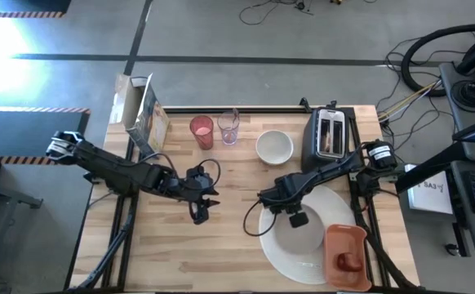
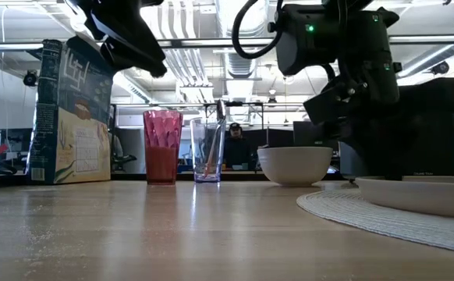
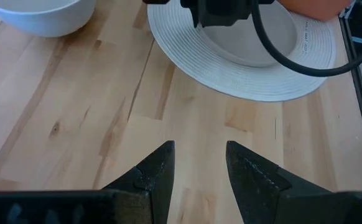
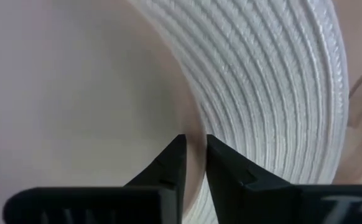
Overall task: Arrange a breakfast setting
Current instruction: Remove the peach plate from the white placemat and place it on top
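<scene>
A placemat and a plate sat stacked nearest the table's front, in front of the black toaster [image 1: 329,135]: large white round ribbed placemat, smaller pale plate [image 1: 303,238] smooth, lying flat on it. Orange-red tray [image 1: 344,238] overlapped the placemat's edge, long axis running toward the toaster, dark-red fruit [image 1: 350,262] inside at its near end. Right gripper [image 4: 193,155] was clenched on the smaller pale plate's rim, fingers nearly together. Left gripper [image 1: 200,214] hung farther from the toaster, over bare wood, fingers parted, holding nothing. Farther back, beside the toaster: small white bowl [image 1: 274,147], contents unclear; then clear glass [image 1: 228,127] with orange-handled spoon [image 2: 215,140] standing tilted in it; then pink tumbler [image 1: 201,131], upright. Cereal box [image 1: 144,114] stood farthest from the toaster.
</scene>
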Tool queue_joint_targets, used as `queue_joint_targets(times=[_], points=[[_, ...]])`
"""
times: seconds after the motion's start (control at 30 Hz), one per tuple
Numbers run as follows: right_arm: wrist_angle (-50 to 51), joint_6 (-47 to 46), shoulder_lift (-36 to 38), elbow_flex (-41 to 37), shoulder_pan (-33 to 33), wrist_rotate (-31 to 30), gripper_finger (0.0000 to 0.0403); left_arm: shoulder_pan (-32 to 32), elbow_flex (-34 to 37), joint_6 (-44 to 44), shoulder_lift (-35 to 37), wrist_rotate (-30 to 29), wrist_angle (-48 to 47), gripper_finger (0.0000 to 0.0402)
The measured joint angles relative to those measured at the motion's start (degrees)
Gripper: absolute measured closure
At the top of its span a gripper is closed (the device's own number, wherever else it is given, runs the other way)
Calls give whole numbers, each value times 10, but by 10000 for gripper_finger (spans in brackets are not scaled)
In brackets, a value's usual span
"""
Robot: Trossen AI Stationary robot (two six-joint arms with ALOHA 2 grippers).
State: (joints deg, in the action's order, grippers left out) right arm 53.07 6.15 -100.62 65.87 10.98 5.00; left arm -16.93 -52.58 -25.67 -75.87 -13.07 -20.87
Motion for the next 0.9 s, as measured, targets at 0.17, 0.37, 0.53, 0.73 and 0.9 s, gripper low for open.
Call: queue_joint_targets(times=[0.17,0.37,0.53,0.73,0.9], points=[[-3,0,0,0,0,3,388,-8,0,-2,11,-16,-15,274],[-7,-1,0,5,-6,21,393,-27,0,-4,45,-16,-27,274],[-17,-29,0,35,-30,40,394,-48,0,2,77,-20,-25,274],[-58,-88,0,81,-70,40,394,-61,0,3,85,-42,-24,274],[-99,-142,-20,119,-109,40,394,-63,0,3,79,-44,-24,274]])
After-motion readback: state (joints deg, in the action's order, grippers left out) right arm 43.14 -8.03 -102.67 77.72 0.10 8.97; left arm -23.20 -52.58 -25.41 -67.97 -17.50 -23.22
